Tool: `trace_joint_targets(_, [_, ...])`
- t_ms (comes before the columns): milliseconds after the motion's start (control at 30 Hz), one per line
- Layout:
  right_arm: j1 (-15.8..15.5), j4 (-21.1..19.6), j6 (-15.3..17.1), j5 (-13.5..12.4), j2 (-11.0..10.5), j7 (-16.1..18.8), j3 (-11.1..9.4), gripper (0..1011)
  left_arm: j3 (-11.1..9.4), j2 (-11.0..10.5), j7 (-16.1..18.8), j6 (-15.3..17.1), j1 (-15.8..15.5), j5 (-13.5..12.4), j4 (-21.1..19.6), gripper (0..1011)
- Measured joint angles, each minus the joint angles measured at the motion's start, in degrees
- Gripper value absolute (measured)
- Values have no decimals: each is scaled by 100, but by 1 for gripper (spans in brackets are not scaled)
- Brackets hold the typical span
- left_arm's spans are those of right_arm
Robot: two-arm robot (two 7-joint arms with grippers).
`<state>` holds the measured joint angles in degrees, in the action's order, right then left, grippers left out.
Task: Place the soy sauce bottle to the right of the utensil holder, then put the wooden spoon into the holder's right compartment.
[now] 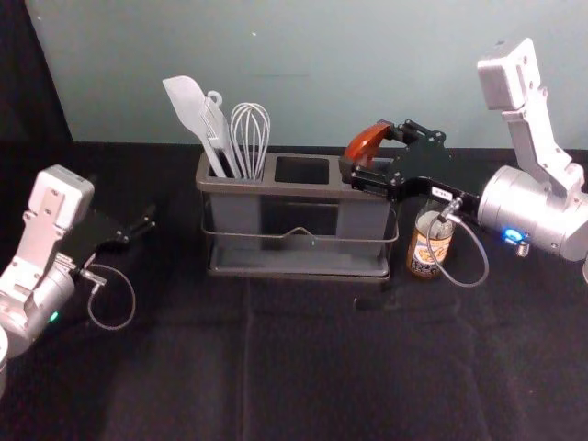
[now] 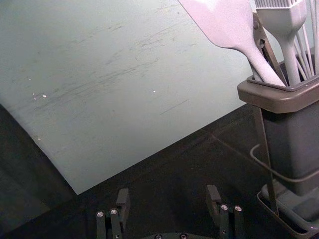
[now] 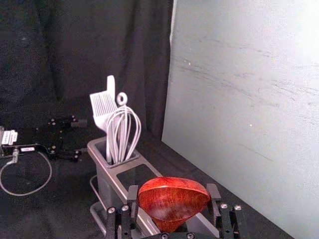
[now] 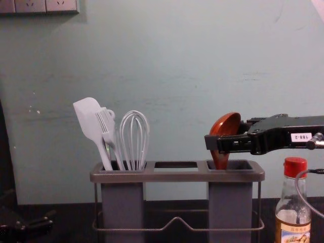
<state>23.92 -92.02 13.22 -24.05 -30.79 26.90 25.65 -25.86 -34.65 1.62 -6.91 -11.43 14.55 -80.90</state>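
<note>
A: How is the wooden spoon (image 4: 226, 124) pointed?

B: It is held almost upright above the right compartment (image 4: 230, 205), bowl up and handle down, with the lower end let into the mouth. In the chest view, its long axis is tilted slightly, the bowl being leaned to the right.

A: And by what is it held?

B: The bowl is clasped across its sides by the right tool (image 1: 366, 151). The left tool (image 1: 138, 231) is parked to the left of the utensil holder (image 1: 299, 269), its fingers spread apart.

A: What is contained in the holder?

B: In the left compartment (image 4: 122, 205), a spatula (image 4: 87, 117), a brush (image 4: 106, 124) and a whisk (image 4: 134, 139) are kept, heads up. The soy sauce bottle (image 1: 430, 243) is stood upright on the counter (image 1: 303, 367), to the right of the holder, topped by a red cap (image 4: 295, 166).

A: Can any writing be read?

B: On the right arm's tag (image 4: 301, 137), "188-2" is printed, seen upside down. A picture is borne by the bottle's label (image 4: 293, 234), but its lettering cannot be made out.
</note>
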Motion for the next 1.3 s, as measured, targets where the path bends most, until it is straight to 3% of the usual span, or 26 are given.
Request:
trace_joint_targets(67, [1, 0, 3, 0, 1, 2, -1, 841, 0, 0, 0, 0, 0, 0, 0, 1005])
trace_joint_targets(300, [1, 7, 23, 2, 4, 9, 2, 1003, 0, 0, 0, 0, 0, 0, 0, 1005])
trace_joint_targets(667, [-10, -35, 22, 1, 0, 0, -22, 1002, 0, 0, 0, 0, 0, 0, 0, 1005])
trace_joint_targets(967, [-256, -530, 9, -68, -85, -257, -317, 1002, 0, 0, 0, 0, 0, 0, 0, 1005])
trace_joint_targets(1300, [-813, -1271, -64, -233, -224, -680, -857, 1002, 0, 0, 0, 0, 0, 0, 0, 1005])
